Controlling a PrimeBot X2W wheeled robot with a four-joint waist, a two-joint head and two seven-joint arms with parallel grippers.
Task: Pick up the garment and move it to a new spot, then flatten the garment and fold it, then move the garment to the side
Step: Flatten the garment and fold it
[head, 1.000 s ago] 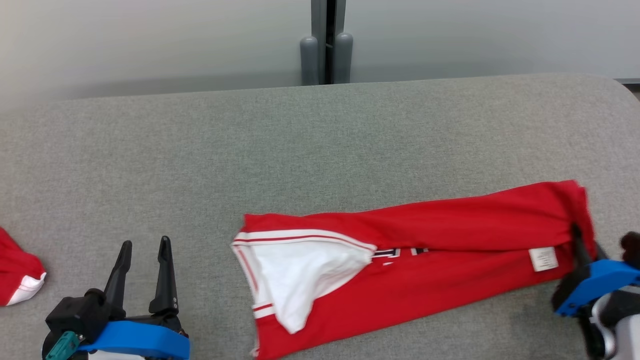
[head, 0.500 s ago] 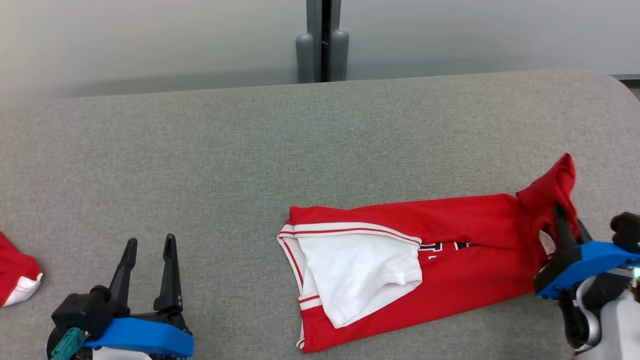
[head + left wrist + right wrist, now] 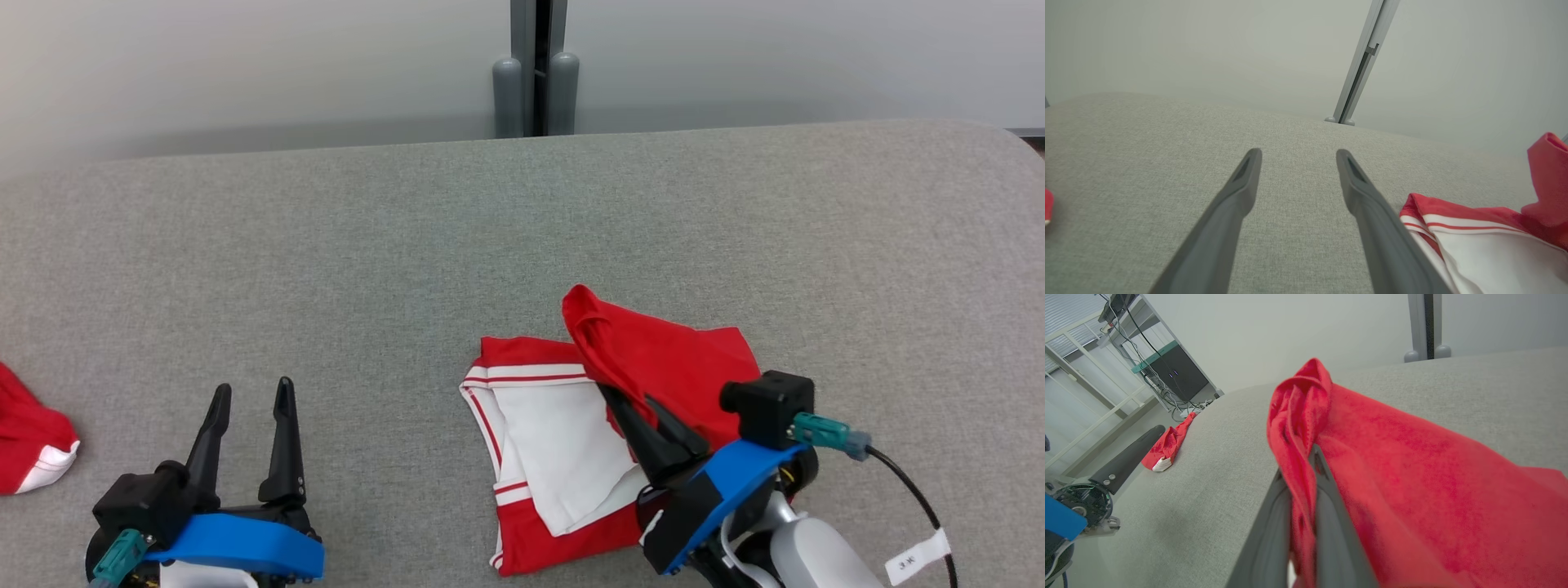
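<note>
The right gripper point(image 3: 627, 395) is clamped on the red end of the garment point(image 3: 555, 433), held over its white-panelled half on the grey surface point(image 3: 326, 269) (long axis left–right). The left gripper point(image 3: 253, 386), fingers apart, rests well leftward, the farther arm.

The left gripper point(image 3: 253, 388) has two long, dark, tapering fingers point(image 3: 1237, 192), each with a shallow hollow inside the tip. Small silver screws point(image 3: 1107, 482) dot one finger's base. Below sits a black block wrapped in a bright blue bracket point(image 3: 237, 551), with a teal connector point(image 3: 121, 557) at its side. The right gripper point(image 3: 627, 394) has matching dark fingers, a blue plate point(image 3: 718, 486) and a black boxy module point(image 3: 767, 404). A teal plug point(image 3: 820, 427) leads into a thin black cable point(image 3: 922, 506) carrying a white tag point(image 3: 918, 559) with tiny unreadable print. The forearm point(image 3: 816, 559) is pale grey.
</note>
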